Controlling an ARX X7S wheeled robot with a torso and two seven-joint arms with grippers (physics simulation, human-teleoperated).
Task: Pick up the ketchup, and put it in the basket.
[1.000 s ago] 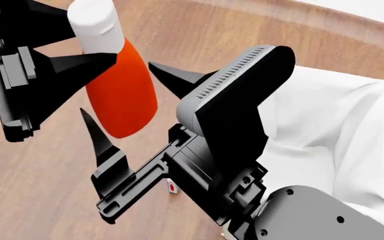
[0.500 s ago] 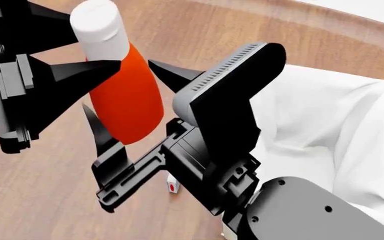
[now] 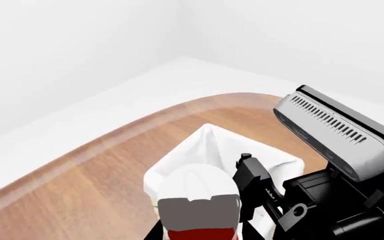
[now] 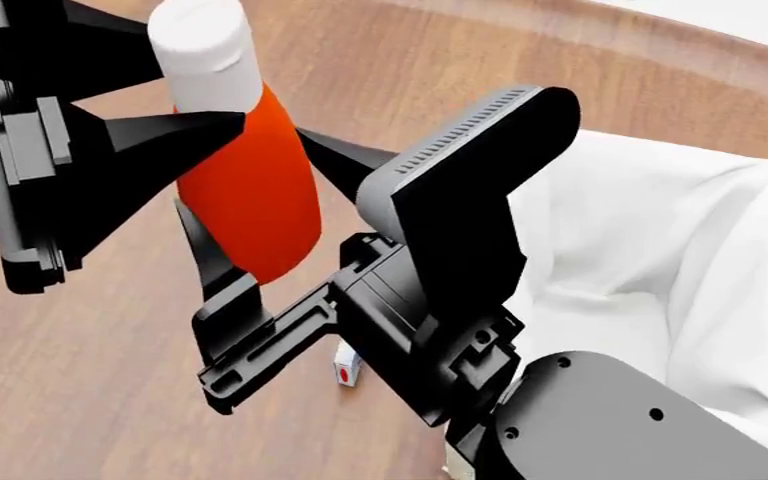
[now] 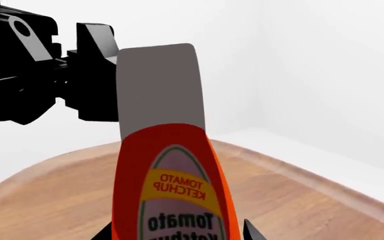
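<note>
The ketchup is an orange-red bottle with a white cap, held in the air over the wooden table and tilted slightly. My left gripper is shut on it at the neck, just under the cap. My right gripper is open, with one finger on each side of the bottle's body. In the right wrist view the ketchup fills the middle, label facing the camera, with the right gripper straddling it. The left wrist view shows the ketchup cap-first above the basket. The basket lies to the right with its white liner showing.
The round wooden table has a raised rim at the back. A small white and red block lies on the wood beneath the right arm. The right arm's camera housing stands close to the bottle.
The left gripper has carried the bottle a little to the right, deeper between the right gripper's fingers. The right arm has shifted slightly.
</note>
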